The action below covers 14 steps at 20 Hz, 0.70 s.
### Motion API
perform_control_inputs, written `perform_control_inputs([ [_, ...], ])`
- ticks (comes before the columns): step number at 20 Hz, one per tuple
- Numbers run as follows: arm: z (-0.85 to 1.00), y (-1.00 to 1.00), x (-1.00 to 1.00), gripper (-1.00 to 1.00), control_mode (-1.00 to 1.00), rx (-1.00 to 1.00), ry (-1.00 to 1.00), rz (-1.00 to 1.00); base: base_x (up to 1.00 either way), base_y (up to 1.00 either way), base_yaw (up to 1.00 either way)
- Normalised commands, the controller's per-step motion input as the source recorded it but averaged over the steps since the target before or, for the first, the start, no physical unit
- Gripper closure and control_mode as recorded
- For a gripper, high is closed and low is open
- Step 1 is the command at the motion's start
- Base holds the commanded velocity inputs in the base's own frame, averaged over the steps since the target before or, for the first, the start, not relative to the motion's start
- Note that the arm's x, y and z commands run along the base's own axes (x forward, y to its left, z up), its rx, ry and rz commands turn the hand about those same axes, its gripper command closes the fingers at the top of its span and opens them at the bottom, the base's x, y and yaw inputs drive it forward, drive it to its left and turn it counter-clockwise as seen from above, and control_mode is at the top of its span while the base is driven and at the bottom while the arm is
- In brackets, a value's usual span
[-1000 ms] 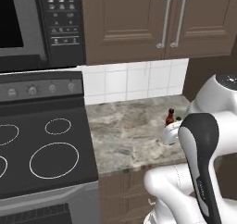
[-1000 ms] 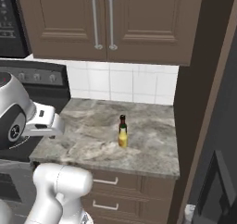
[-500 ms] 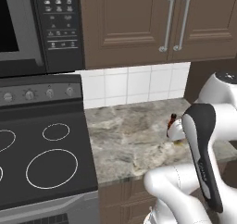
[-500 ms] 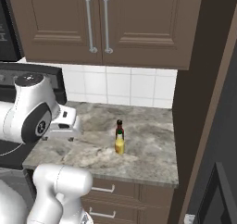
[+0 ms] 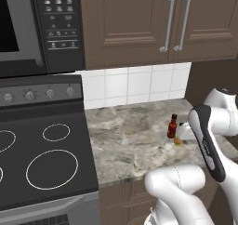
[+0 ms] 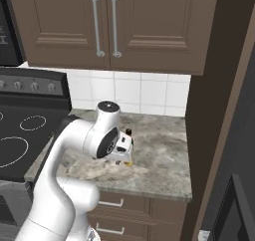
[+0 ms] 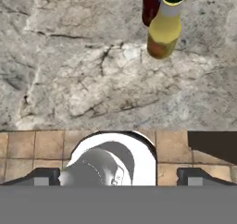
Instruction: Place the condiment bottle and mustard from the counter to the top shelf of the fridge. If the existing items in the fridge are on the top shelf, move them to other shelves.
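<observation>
1. The condiment bottle [image 5: 172, 126] stands upright on the counter [image 5: 130, 145], well to the right of the stovetop [image 5: 42, 163], dark red-brown with a black cap.
2. And the mustard [image 7: 165, 26] is right there with it: in the hand view the yellow bottle with its green cap sits in front of the red-brown condiment bottle [image 7: 151, 3], the two just beside each other, too close to tell whether they touch.
3. From the left base view the mustard [image 5: 178, 140] is mostly hidden behind the white arm; just a sliver of yellow peeks out at the condiment bottle's foot.
4. From the right base view the black cap [image 6: 128, 132] pokes up above the robot's wrist, with a bit of yellow [image 6: 128, 163] low on the counter [image 6: 164, 160].
5. The gripper [image 7: 118, 177] hangs over the counter's front edge, jaws spread wide, nothing between the dark fingertips [image 7: 44, 176].
6. Both bottles are up at the top of the hand view, well apart from the fingertips.
7. Brown cabinets [image 5: 153, 24] overhead, white tile [image 5: 135, 84] behind.
</observation>
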Motion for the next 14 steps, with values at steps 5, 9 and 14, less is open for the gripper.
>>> perform_control_inputs([
  [5,-0.49,-0.29,1.00,-1.00,-1.00,0.00,0.00,-0.03,0.00,0.00,0.00],
  [9,-0.28,-0.12,0.92,-1.00,-1.00,0.00,0.00,-0.13,0.00,0.00,0.00],
  [14,-0.23,-0.25,0.56,-1.00,-1.00,0.00,0.01,-0.18,0.00,0.00,0.00],
])
